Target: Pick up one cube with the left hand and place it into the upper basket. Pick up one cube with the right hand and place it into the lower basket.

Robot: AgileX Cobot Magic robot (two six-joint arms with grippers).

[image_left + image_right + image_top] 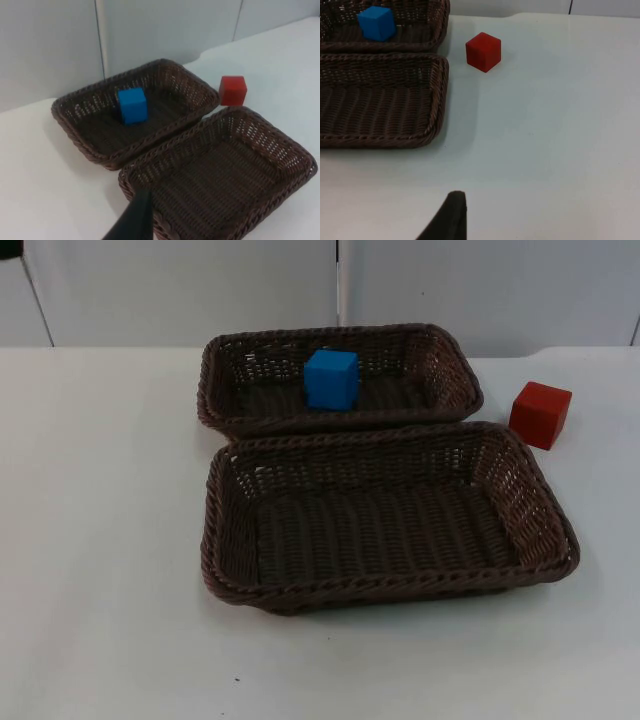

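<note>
Blue cube [331, 378] sits in upper basket [230, 415]. Red cube [540, 414] on table, just beside lower basket [545, 560]. Grip width of either gripper: cannot tell. Your right approach risks clipping basket rim, knocking red cube away.

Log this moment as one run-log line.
blue cube: in upper basket | red cube: on table, right of baskets | lower basket: empty | right-hand cube pending

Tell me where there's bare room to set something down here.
The lower basket holds nothing. Bare white table lies left of both baskets, in front of them, and right of the red cube. It is crowded where the upper basket, holding the blue cube, abuts the lower one.
</note>
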